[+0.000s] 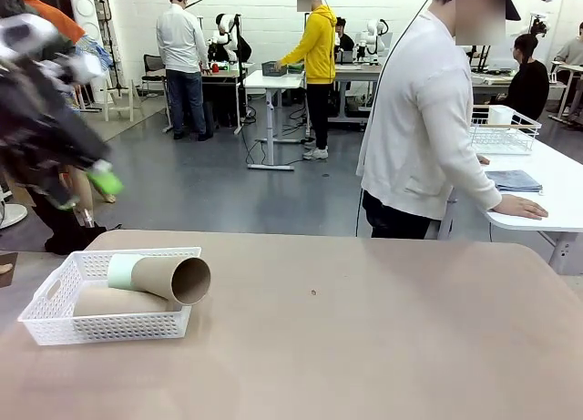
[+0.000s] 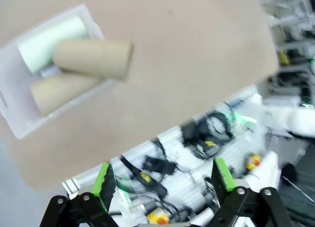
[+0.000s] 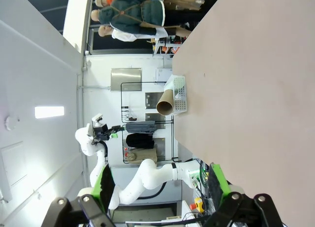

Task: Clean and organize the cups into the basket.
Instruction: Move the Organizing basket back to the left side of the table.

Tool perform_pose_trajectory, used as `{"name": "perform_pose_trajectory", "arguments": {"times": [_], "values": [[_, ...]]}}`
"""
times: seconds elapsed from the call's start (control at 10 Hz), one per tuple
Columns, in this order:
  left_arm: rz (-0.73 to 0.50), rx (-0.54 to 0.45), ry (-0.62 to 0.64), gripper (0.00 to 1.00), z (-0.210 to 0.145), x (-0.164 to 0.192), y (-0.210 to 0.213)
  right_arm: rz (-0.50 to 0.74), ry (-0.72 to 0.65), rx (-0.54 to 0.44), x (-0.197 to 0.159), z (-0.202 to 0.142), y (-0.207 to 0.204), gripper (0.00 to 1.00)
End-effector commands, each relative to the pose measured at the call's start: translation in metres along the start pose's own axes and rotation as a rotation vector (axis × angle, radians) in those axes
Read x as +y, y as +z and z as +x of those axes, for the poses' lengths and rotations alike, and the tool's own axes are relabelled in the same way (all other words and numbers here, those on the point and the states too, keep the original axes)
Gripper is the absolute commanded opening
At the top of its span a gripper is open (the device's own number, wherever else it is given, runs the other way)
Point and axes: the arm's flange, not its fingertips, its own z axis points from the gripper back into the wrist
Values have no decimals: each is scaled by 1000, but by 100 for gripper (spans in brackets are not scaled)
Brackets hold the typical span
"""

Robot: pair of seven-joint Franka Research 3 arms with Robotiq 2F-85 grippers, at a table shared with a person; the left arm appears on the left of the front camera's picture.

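Note:
The white lattice basket stands at the table's left, toward the back. Three cups lie on their sides in it. A mint green cup lies at the back and a tan cup lies low in front. A second tan cup rests across them, its open mouth sticking out over the right rim. My left gripper hangs blurred above and behind the basket, open. From the left wrist, the basket and cups lie far below my open left gripper. My right gripper is open and holds nothing, with the basket far off.
A person in a white top stands at the far side with a hand on a neighbouring white table. That table carries a white wire basket and a folded blue cloth. The tan tabletop stretches right of the basket.

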Motion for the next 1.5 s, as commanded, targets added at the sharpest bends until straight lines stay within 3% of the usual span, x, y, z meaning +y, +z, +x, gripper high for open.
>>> {"name": "perform_pose_trajectory", "arguments": {"times": [0.0,0.3,0.6,0.8,1.4], "values": [[-245,22,73,100,-20,72,42,-1,1,-5,0,-2,-1,100],[-536,-71,122,100,-50,219,58,-1,1,-5,0,-2,-1,100],[-610,-253,172,100,-73,304,46,-1,1,-5,0,-2,-1,100],[-668,-292,190,100,-85,331,42,-1,1,-5,0,-2,-1,100],[-657,-301,211,100,-87,333,32,-1,1,-5,0,-2,-1,100]]}}
